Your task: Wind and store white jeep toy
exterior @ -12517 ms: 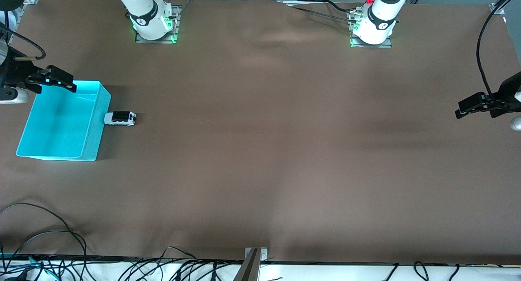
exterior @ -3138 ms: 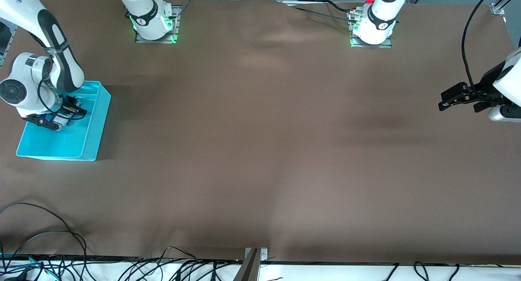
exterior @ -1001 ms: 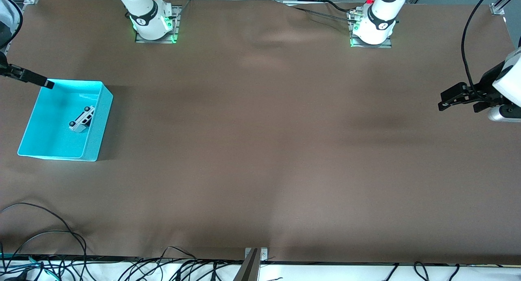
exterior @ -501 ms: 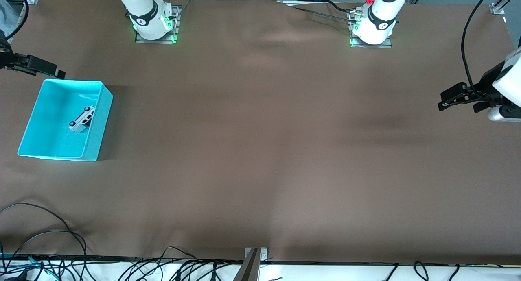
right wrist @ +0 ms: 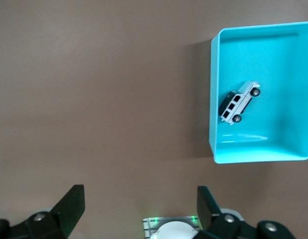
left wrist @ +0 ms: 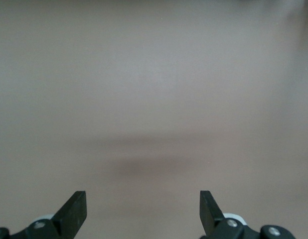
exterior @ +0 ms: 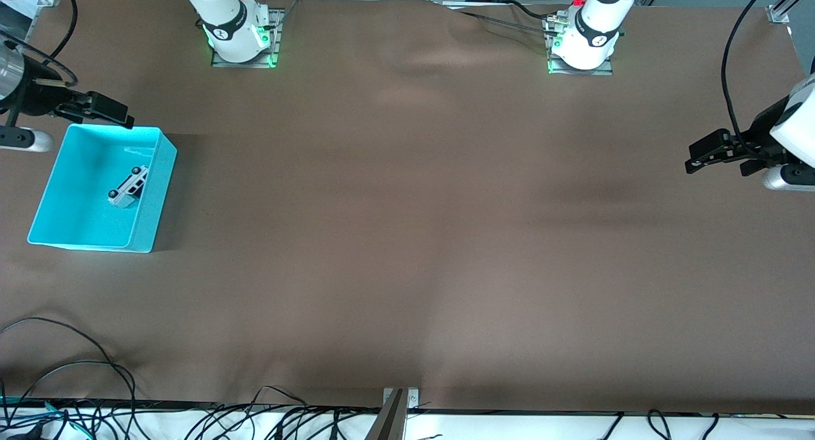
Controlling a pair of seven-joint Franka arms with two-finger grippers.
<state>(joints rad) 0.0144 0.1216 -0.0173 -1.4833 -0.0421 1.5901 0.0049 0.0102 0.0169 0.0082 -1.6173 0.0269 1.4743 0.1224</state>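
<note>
The white jeep toy [exterior: 128, 186] lies tipped on its side inside the cyan bin [exterior: 148, 191], close against the bin wall that faces the middle of the table; in the right wrist view the white jeep toy [right wrist: 238, 102] shows its white flank, dark windows and two small black wheels, with its black roof turned toward that wall. The cyan bin [right wrist: 213, 124] sits on the brown table [exterior: 407, 236] at the right arm's end (an open rectangular tub, nothing else in it).

The right gripper [exterior: 108, 109] hangs in the air over the bin's edge that lies farthest from the front camera, empty, its fingers [right wrist: 69, 206] spread wide apart with only the table and another arm's base between them.

The left gripper [exterior: 707, 156] waits over bare table at the left arm's end, well apart from the bin. Its fingers [left wrist: 74, 211] are likewise parted and hold nothing; its wrist view shows only plain brown surface.

Black cables [exterior: 70, 370] trail along the table edge nearest the front camera.
</note>
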